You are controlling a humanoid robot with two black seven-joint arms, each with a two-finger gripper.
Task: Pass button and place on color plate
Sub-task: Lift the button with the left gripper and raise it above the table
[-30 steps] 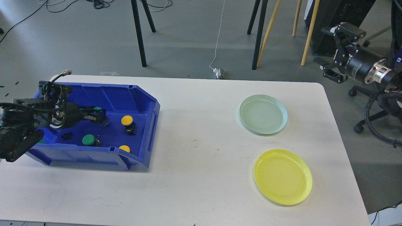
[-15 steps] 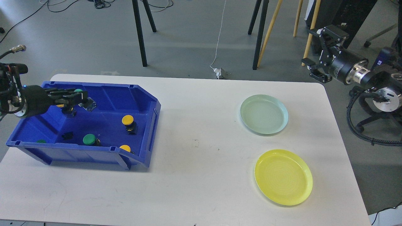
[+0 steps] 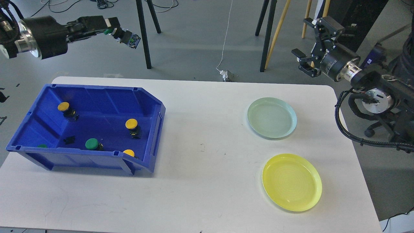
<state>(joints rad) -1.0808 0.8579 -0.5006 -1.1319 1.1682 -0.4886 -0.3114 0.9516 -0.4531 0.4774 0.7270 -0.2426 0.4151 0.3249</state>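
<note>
Left gripper [image 3: 111, 29] risen out of bin [image 3: 106, 97], clamping green button [image 3: 107, 31]; right gripper [image 3: 307, 45] wide.

Grey floor [image 3: 194, 38] behind the white table [image 3: 200, 194] — black stand legs [image 3: 144, 35], wooden poles [image 3: 276, 32], a white cable [image 3: 224, 42].

the blue bin [image 3: 97, 97] looks like glossy moulded plastic. the green plate [image 3: 271, 118] and yellow plate [image 3: 291, 182] are smooth plastic. the white table [image 3: 200, 187] is matt, faintly scuffed.
</note>
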